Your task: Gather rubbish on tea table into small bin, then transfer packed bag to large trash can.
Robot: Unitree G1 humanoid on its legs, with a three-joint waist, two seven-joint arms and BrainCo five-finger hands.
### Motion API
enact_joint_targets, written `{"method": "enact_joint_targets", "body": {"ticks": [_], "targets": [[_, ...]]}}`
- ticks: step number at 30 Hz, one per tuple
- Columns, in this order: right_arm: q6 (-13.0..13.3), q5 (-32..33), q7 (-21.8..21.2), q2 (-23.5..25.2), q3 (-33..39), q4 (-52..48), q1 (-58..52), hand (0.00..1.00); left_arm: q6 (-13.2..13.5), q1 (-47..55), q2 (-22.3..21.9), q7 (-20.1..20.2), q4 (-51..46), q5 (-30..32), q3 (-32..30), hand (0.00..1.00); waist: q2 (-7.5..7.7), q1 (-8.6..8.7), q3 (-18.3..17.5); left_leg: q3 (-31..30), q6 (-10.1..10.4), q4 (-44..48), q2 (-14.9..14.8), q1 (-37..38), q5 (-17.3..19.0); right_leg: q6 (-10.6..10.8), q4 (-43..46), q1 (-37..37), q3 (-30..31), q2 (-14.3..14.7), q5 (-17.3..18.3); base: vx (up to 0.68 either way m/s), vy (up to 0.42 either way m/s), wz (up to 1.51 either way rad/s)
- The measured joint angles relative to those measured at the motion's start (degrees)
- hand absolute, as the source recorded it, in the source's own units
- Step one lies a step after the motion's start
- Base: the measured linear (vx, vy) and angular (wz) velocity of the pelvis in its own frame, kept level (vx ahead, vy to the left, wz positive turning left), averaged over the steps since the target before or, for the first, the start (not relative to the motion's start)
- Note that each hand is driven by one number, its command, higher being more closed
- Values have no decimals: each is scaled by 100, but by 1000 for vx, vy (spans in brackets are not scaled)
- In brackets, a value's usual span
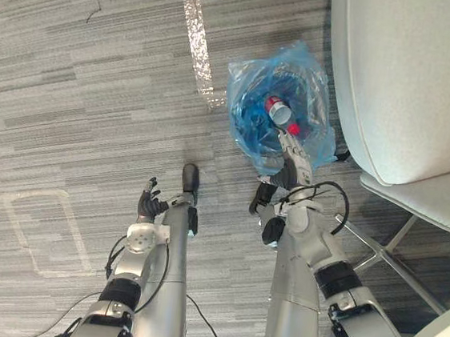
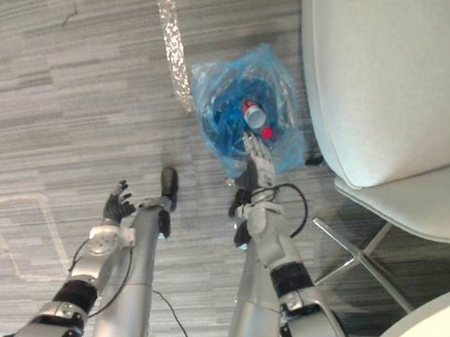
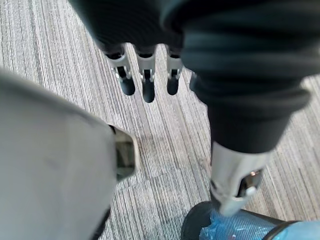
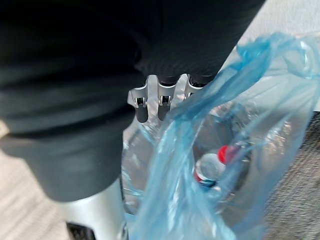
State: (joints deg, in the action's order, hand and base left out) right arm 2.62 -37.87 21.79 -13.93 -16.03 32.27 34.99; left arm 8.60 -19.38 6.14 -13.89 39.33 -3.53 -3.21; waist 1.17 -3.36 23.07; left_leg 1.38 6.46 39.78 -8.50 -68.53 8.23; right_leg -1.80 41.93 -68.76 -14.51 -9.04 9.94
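blue bag [image 1: 275,109]: upper centre-right, directly above right hand [image 1: 294,161], rim touching it; grip cannot be told; left hand [image 1: 150,203]: lower left, open, farther off

The bag [image 1: 275,109] is seen as thin, translucent blue plastic film, crinkled and glossy (highlights are caught along its folds). A red cap [image 1: 293,129] inside it is shown as smooth plastic. The floor [image 1: 81,81] is covered in grey, matt, ribbed carpet, crossed by a shiny strip of tape [image 1: 198,41]. The chair [image 1: 412,75] is upholstered in pale, matt cloth, on polished metal legs [image 1: 377,255]. The left hand [image 1: 150,203] is wrapped in a dark, matt, ribbed cover.
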Motion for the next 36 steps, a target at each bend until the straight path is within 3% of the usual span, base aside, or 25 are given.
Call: {"method": "enact_joint_targets", "body": {"ticks": [8, 9, 15, 25, 36], "targets": [[-364, -271, 133, -32, 0, 1133, 989, 0, 67, -771, -95, -120, 322, -378, 40, 0, 13, 17, 197, -24, 29, -6, -14, -362, -58, -45, 45, -345, -52, -5, -58, 20, -7, 3], [-399, -271, 133, -25, 4, 1210, 1043, 100, 67, -809, -115, -128, 331, -408, 40, 0, 17, 16, 215, -23, 29, -7, -14, -367, -58, -32, 45, -347, -55, -5, -48, 20, -12, 3], [-589, -466, 28, 35, 28, 1665, 1463, 100, 70, -1175, -149, -199, 420, -633, 36, 0, 16, 3, 219, -43, 26, 83, 11, -753, -57, 78, 217, -719, -77, -70, 24, 2, -17, 6], [-593, -408, 0, 156, 275, 1821, 1537, 100, 72, -1203, -194, -199, 443, -676, 25, 0, 13, -29, 216, -21, 25, 149, 0, -760, -56, 79, 274, -731, -71, -85, 29, 1, -2, 0], [-557, -194, 52, 189, 472, 919, 947, 100, 42, -1097, -357, -165, 344, -666, -22, 0, -5, -128, 194, -38, 24, 363, -99, -603, -55, 19, 365, -531, -75, -6, -7, -5, -26, -3]]}}
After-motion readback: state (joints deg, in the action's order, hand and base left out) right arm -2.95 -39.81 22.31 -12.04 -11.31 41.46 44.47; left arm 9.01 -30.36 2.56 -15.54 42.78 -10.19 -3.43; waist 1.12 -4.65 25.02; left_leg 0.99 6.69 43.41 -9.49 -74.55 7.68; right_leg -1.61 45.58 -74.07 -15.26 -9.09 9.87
